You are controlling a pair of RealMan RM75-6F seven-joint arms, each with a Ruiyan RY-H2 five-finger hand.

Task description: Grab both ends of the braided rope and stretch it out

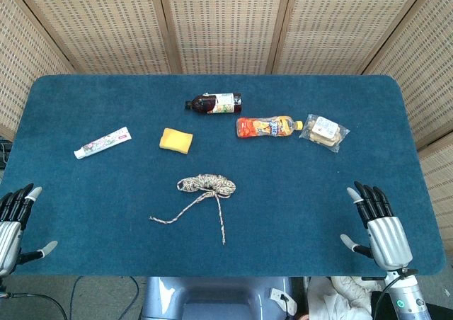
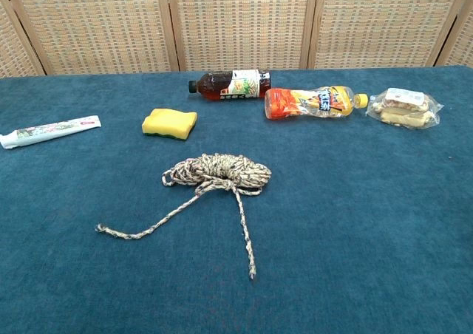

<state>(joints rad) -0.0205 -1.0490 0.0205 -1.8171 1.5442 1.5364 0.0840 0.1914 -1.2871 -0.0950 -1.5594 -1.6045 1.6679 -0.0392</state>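
Note:
The braided rope (image 1: 205,185) (image 2: 218,173) lies coiled in a loose bundle near the middle of the blue table. Two loose ends trail toward me: one runs to the left (image 2: 101,230), the other runs straight down to the front (image 2: 252,273). My left hand (image 1: 14,217) hovers above the table's front left edge, fingers spread, holding nothing. My right hand (image 1: 379,224) hovers above the front right edge, fingers apart and empty. Both hands are far from the rope. The chest view shows neither hand.
Behind the rope lie a yellow sponge (image 1: 175,139), a toothpaste tube (image 1: 103,143), a dark bottle (image 1: 214,104), an orange bottle (image 1: 271,127) and a clear snack packet (image 1: 327,132). Woven screens stand behind the table (image 1: 71,100).

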